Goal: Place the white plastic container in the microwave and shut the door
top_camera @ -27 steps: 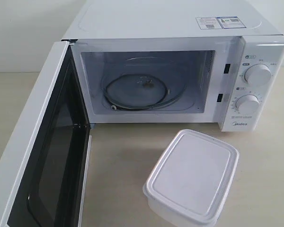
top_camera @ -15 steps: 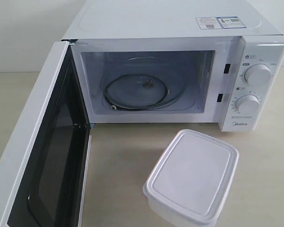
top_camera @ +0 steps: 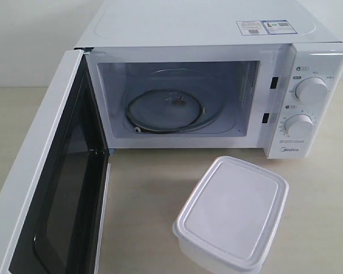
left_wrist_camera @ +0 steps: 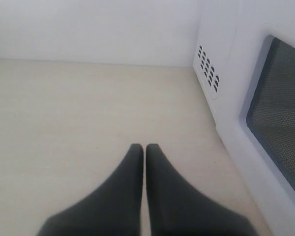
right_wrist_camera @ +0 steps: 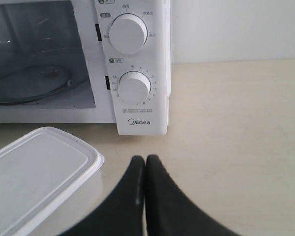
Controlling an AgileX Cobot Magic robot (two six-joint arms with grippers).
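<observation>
The white microwave [top_camera: 217,34] stands at the back with its door [top_camera: 51,188] swung wide open to the left, showing the glass turntable [top_camera: 166,111]. The white plastic container [top_camera: 231,214], lid on, rests on the table in front of the dial panel. No gripper shows in the exterior view. In the right wrist view my right gripper [right_wrist_camera: 145,158] is shut and empty, hovering just beside the white plastic container [right_wrist_camera: 37,172] and facing the microwave [right_wrist_camera: 137,93] dials. In the left wrist view my left gripper [left_wrist_camera: 145,146] is shut and empty over bare table, beside the door's [left_wrist_camera: 278,123] outer face.
The beige table [top_camera: 143,188] extends in front of the microwave cavity, between the open door and the container. A pale wall [left_wrist_camera: 88,29] runs behind the table. The microwave's vented side [left_wrist_camera: 208,69] is close to the left gripper.
</observation>
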